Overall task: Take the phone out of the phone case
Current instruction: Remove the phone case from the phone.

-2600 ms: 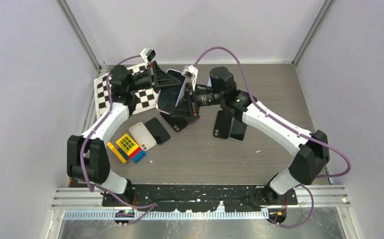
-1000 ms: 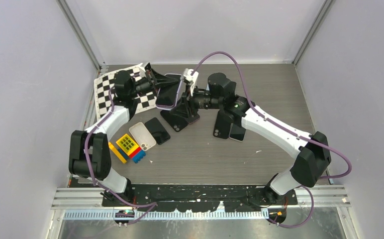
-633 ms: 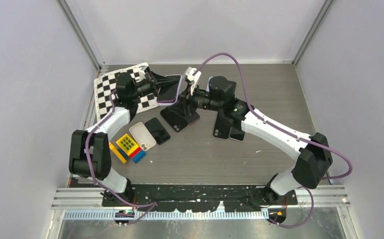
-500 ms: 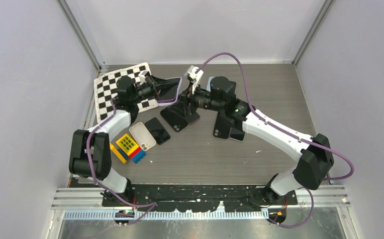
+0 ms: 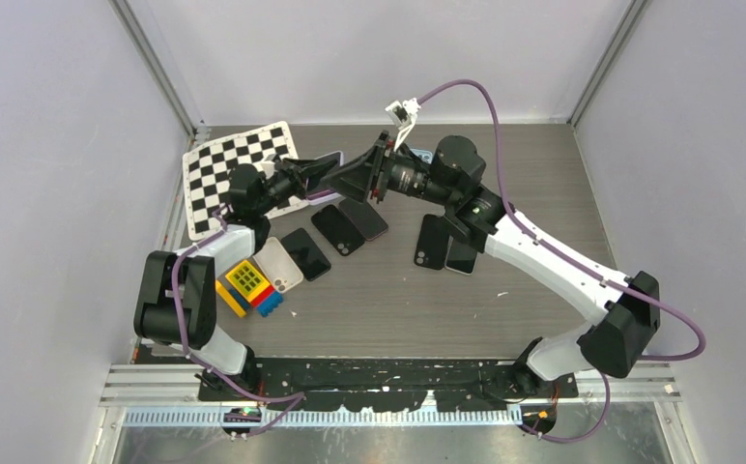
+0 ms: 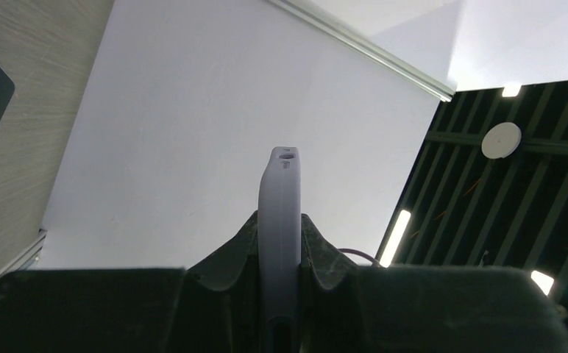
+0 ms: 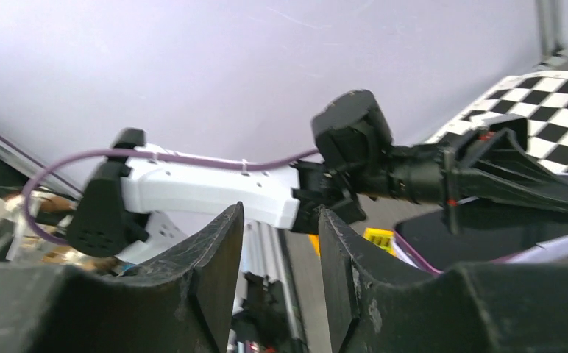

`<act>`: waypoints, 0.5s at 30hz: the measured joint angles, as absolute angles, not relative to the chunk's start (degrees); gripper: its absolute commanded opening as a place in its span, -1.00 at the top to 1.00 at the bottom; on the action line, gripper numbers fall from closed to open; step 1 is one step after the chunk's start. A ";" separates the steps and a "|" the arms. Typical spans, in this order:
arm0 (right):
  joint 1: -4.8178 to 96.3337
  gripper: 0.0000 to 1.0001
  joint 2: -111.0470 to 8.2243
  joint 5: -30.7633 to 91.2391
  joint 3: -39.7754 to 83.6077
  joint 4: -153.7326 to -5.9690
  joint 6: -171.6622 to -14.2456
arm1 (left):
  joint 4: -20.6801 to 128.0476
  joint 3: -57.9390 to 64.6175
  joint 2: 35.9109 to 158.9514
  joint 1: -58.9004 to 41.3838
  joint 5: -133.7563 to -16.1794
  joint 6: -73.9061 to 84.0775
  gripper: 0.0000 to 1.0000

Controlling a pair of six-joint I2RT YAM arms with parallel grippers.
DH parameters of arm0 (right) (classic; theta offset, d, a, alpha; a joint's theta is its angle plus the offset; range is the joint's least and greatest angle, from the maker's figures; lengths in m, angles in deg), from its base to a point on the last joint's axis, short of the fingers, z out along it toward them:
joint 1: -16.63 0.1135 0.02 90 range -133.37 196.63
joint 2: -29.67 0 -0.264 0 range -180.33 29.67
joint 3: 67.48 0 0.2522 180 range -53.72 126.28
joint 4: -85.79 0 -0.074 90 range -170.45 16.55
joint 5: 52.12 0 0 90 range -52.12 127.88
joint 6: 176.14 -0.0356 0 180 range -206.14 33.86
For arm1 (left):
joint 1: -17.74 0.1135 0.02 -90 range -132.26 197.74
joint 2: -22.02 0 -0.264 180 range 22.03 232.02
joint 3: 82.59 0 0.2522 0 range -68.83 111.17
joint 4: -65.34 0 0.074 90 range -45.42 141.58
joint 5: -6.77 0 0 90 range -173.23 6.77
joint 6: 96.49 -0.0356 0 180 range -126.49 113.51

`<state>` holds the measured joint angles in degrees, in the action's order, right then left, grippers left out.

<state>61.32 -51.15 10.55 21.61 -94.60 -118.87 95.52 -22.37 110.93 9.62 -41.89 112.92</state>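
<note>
Phone (image 7: 443, 229) sits in its lavender phone case (image 6: 279, 198), dark screen w/ a pale purple rim round it. It's held up off the worktop (image 5: 398, 309), just past the right edge of the checkerboard (image 5: 216, 164).

Left gripper (image 5: 303, 176) is clamped on the case. From the left wrist cam the case shows edge-on, pinched tight btwn both fingers (image 6: 229, 254), its end w/ a small hole poking out beyond them.

Right gripper (image 7: 277, 220) sits on the side of the phone away from the checkerboard, pointing back toward it. Its jaws stand partway apart w/ nothing btwn them. From the top cam I can't tell if its tips touch the phone or just sit beside it.

Toward the arm bases from the checkerboard, flat on the worktop:
- A white case (image 5: 277, 264) lies beside some coloured blocks (image 5: 248, 285).
- Three dark phones (image 5: 338, 229) run in a loose row from the white case out to the right.

Further right of the checkerboard, two more phones (image 5: 444, 246) lie side by side, partly under the right arm.
</note>
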 measured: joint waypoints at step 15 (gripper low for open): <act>61.58 0.42 -56.09 11.20 20.08 -99.04 -129.67 | 93.71 -25.21 110.60 9.64 -46.78 113.01 1.00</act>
<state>61.58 -56.09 11.20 20.08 -99.04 -129.67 93.71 -25.21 110.60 9.64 -46.78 113.01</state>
